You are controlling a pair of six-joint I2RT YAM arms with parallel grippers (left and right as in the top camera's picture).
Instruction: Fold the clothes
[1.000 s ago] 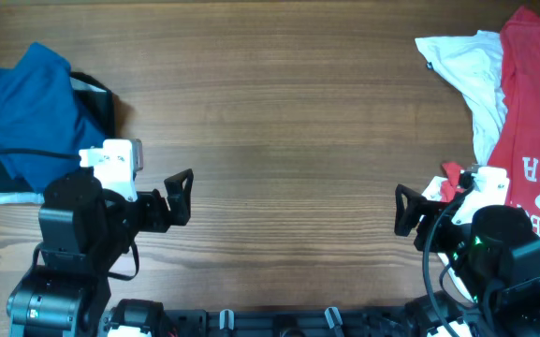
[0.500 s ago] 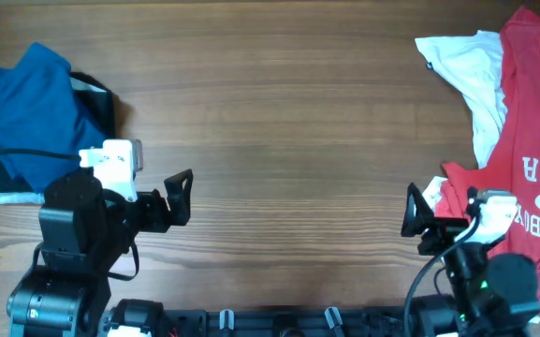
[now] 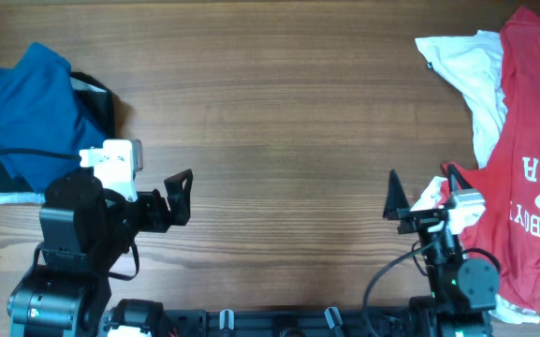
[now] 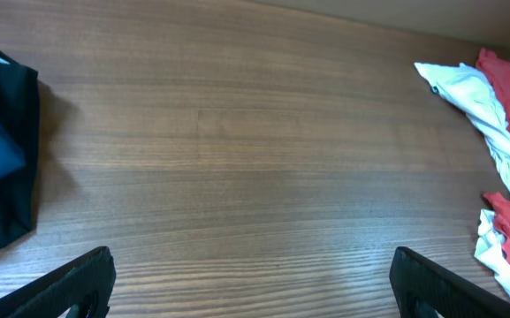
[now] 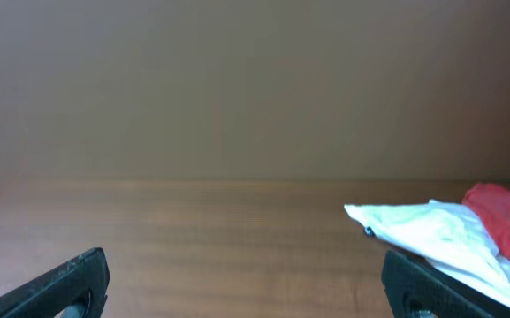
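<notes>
Nothing is folded yet and no garment is spread out, so I judge you are at the very first step: choosing a piece and bringing it to the bare wood in the middle of the table. The blue T-shirt lies in a heap at the far left, on top of a dark cloth. The red tee with white letters runs along the right edge, and the white tee is partly under it at the far right. The left gripper is held high at the near left, and its wrist view shows the two fingers wide apart with only table between them; it holds nothing and touches no cloth. The right gripper is also wide open and has nothing in it. Its camera looks flat across the table toward the white tee, so the wrist seems to be raised and tilted up. From above, this arm stands just beside the near part of the red tee, so that garment is probably the easiest one to take. For this you need to tip the wrist down, bring one finger under a single edge of the cloth, then close and pull it toward the centre. Take care not to catch the white tee together with it.
</notes>
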